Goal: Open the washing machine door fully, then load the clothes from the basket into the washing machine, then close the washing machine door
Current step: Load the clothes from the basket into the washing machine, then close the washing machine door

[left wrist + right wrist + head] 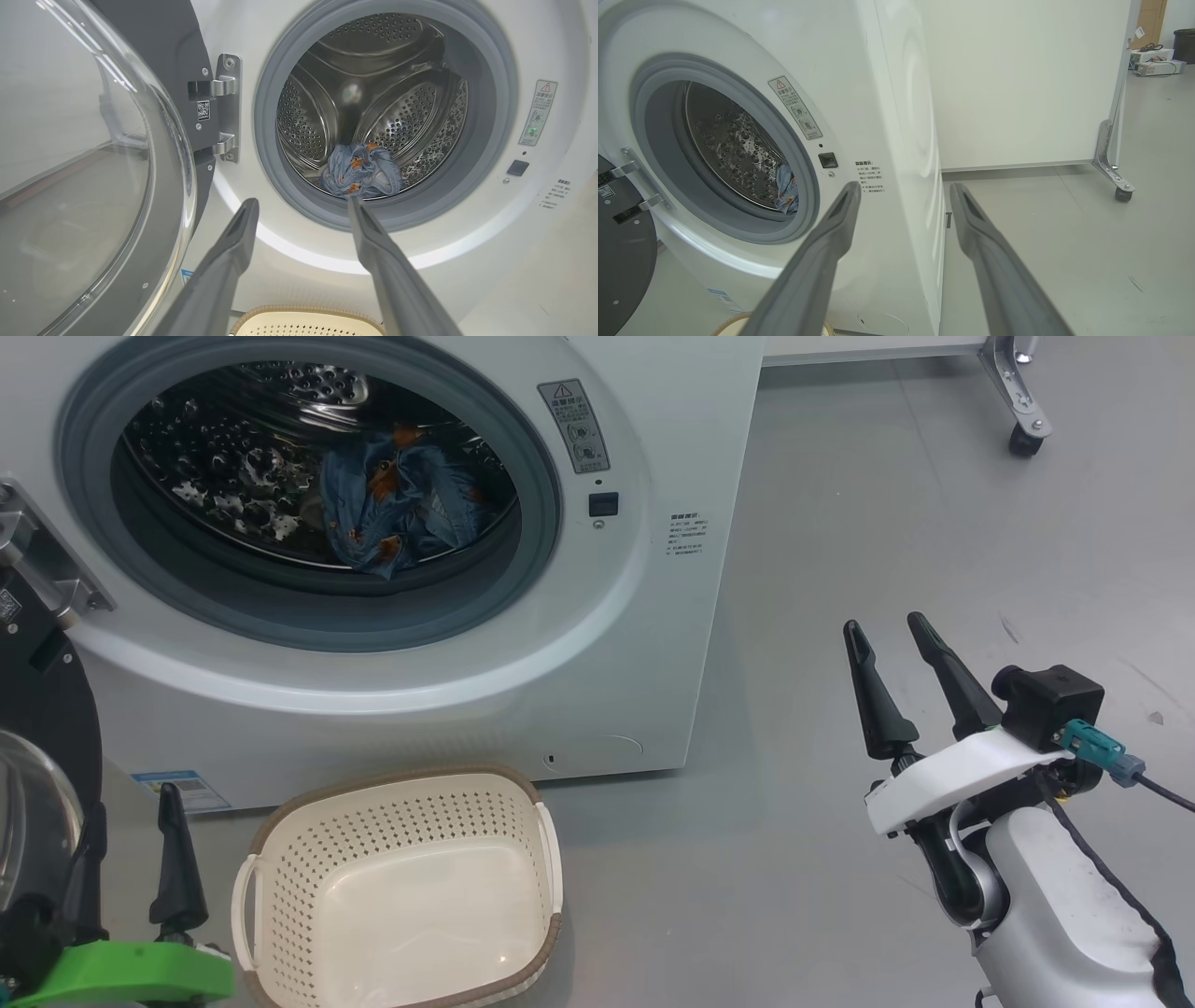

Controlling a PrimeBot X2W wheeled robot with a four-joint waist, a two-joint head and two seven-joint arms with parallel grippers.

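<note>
The washing machine door [93,163] is seen swung wide open just to the left of the left pincer [302,201]. Its clear glass bowl is turned toward the pincer, and its dark rim is carried on a steel hinge [228,107] up and to the left of the fingertips. The left pincer is held with its two dark fingers spread apart, and nothing is gripped between them.

The basket [373,840] is set on the floor [934,541] just to the right of this pincer and below its fingers; its cream perforated walls and smooth bottom are shown. The washing machine [653,616] is faced by the left pincer, with the drum mouth straight ahead of the fingertips. The clothes [401,499], light blue with orange-brown print, are bundled inside the drum near its front lip, just beyond the tip of the pincer's right finger.

The right pincer [885,623] is held over the floor, well to the right of the basket, with its fingers likewise parted and nothing held. The machine's front corner is seen ahead and to its left, a warning label [574,427] higher up on that side. A castor [1025,439] is seen far ahead to its right.
</note>
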